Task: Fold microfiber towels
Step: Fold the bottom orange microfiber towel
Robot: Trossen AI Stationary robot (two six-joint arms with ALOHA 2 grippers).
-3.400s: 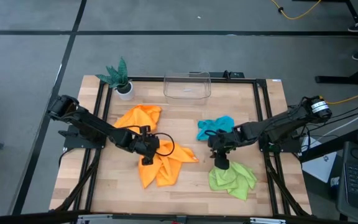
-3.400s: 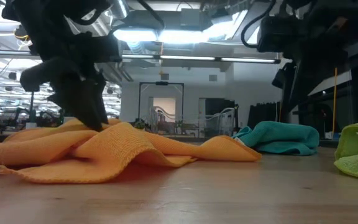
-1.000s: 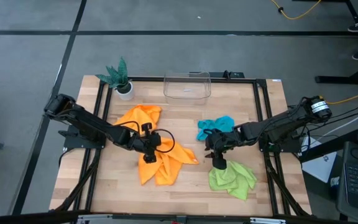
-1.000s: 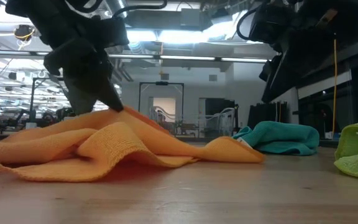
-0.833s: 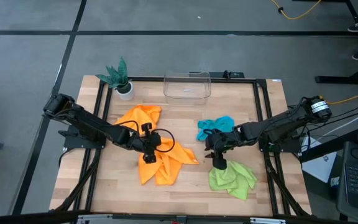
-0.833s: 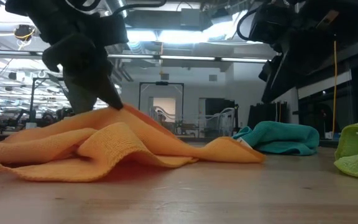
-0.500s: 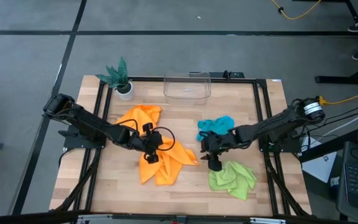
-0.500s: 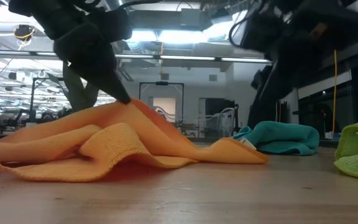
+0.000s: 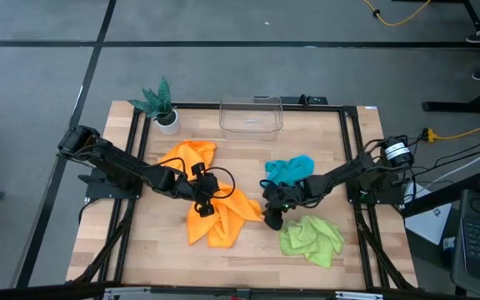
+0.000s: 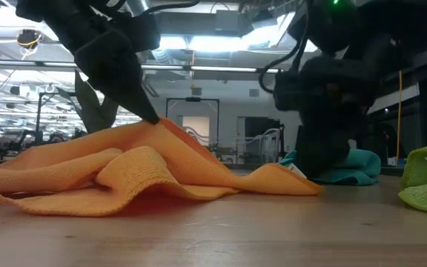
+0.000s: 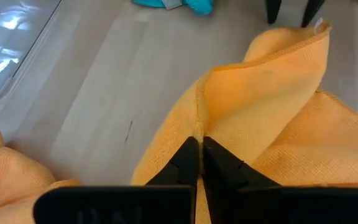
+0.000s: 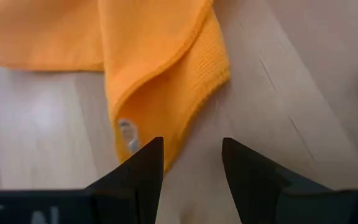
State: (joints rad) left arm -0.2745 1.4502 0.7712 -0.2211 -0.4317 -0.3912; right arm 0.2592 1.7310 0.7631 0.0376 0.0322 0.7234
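Pinching a fold of the orange towel [image 11: 260,118], the left gripper [image 11: 199,163] has its fingers squeezed together on the cloth, lifting it into a little peak. The right gripper [image 12: 191,163] sits with fingers apart just past the towel's corner. Beside it lie the blue towel [image 9: 289,169] and green towel [image 9: 312,237]. More of the orange towel [image 9: 187,157] lies behind the left gripper.

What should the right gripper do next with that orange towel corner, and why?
Probably ease the right gripper down and forward onto the tagged corner of the orange towel, then close. Its fingers stand open beside that corner, not yet around it, while the left gripper is shut on a raised fold of the same towel. A second grip would let both arms spread it flat.
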